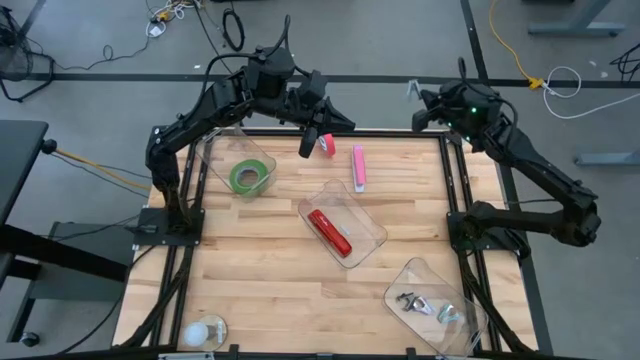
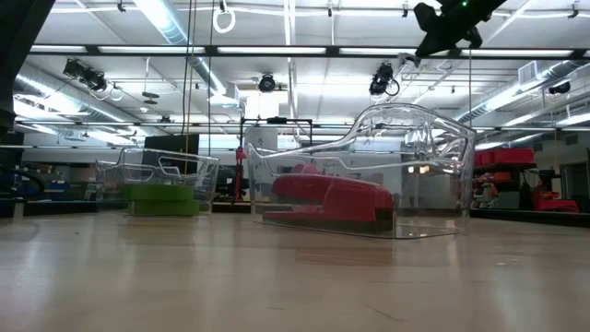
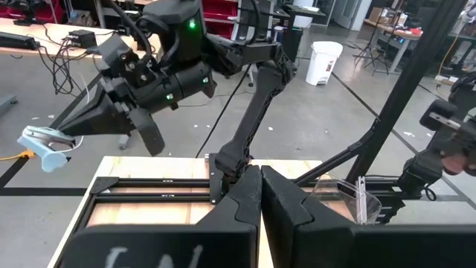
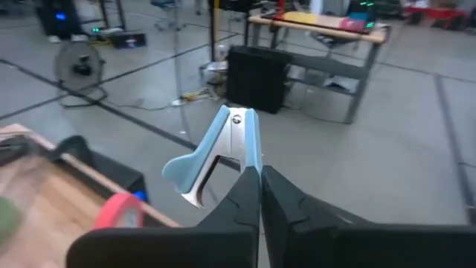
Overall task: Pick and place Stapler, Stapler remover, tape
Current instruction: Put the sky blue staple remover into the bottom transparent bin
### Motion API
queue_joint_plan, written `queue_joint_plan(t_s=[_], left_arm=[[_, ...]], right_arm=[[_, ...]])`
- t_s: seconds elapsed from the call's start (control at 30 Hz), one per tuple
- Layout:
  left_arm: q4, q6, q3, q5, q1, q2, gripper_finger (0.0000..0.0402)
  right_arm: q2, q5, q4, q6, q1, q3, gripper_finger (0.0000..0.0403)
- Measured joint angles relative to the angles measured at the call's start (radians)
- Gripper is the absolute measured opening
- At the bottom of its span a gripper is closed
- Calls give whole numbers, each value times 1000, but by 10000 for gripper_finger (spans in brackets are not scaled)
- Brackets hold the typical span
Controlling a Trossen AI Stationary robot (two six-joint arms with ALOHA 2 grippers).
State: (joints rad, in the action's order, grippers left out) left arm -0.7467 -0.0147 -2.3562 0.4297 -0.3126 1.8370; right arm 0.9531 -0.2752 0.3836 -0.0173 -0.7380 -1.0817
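My right gripper (image 1: 418, 95) hangs beyond the table's far edge, shut on a light-blue staple remover (image 4: 219, 152), which also shows in the left wrist view (image 3: 44, 145). A red stapler (image 1: 330, 232) lies in a clear tub (image 1: 368, 222) at the table's middle. A green tape roll (image 1: 250, 177) lies flat in another clear tub (image 1: 215, 150) at the far left. My left gripper (image 1: 308, 143) is raised over the table's far edge, shut and holding nothing. My right gripper pinches one blue arm of the staple remover (image 4: 253, 152) between its two fingers. The fingers lie about level and point toward the table's left. The remover sticks out past the fingertips, hinge end (image 4: 236, 119) farthest out, lifted clear of everything.
A third clear tub (image 1: 455, 290) at the near right holds metal staple removers (image 1: 425, 303). A pink bar (image 1: 358, 166) and a small red thing (image 1: 327, 146) lie near the far edge. A white round object (image 1: 205, 333) sits at the near left corner.
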Motion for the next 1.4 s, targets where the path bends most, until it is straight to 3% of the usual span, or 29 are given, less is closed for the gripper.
queue_joint_plan(t_s=[0.23, 0.5, 0.73, 1.07, 1.4], left_arm=[[0, 0, 0, 0, 0, 0, 14], [0, 0, 0, 0, 0, 0, 14], [-21, 0, 0, 0, 0, 0, 14], [-268, 30, 0, -95, 8, -48, 5], [-457, 112, 0, -162, 55, -80, 2]], right_arm=[[-4, 66, 0, -12, 36, 0, 2], [-58, 92, 8, -28, 165, 0, 2], [-129, 187, 80, -53, 284, 0, 2], [-207, 284, 253, 26, 420, 0, 2], [-220, 340, 299, 26, 523, 0, 2]])
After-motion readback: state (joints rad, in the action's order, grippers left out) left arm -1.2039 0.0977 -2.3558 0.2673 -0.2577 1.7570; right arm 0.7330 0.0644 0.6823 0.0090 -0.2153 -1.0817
